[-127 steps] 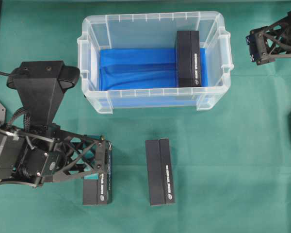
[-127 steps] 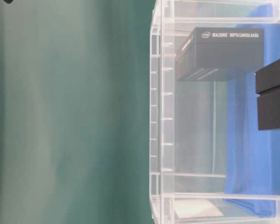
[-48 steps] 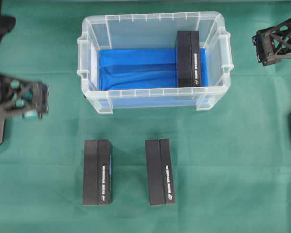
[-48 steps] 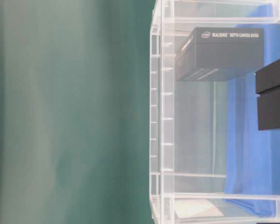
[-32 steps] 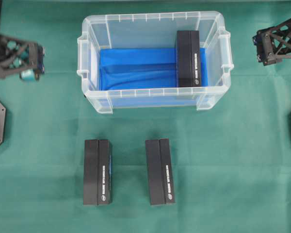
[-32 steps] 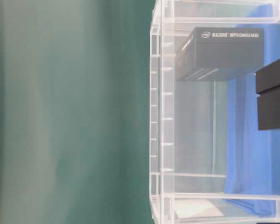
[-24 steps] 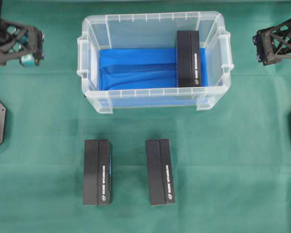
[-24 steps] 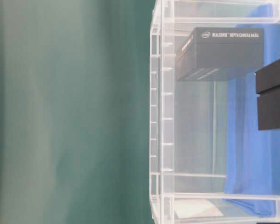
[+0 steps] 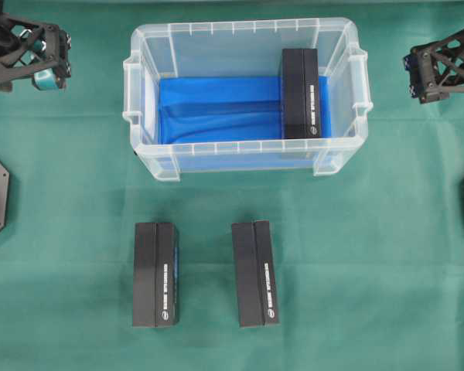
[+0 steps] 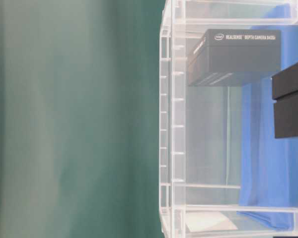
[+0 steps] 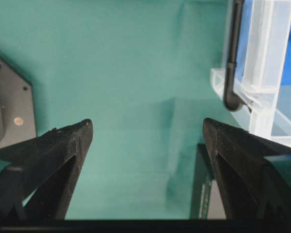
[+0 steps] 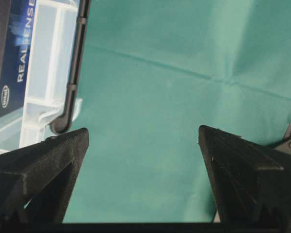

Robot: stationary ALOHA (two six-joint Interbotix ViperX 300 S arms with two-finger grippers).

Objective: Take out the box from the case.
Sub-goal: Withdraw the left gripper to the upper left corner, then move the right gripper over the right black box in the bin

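— Where's the box?

— Inside the case, against its right wall, long axis running toward me in the overhead view.

— Nearer arm?

— I'd pick the right end effector, just outside that wall, jaws wide, empty. The left end effector likewise gapes, holding nothing, well apart.

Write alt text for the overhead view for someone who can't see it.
A clear plastic case with blue floor lining holds one black box at its right end. Two more black boxes lie on the green cloth in front. Open left gripper and right gripper sit at the far corners.
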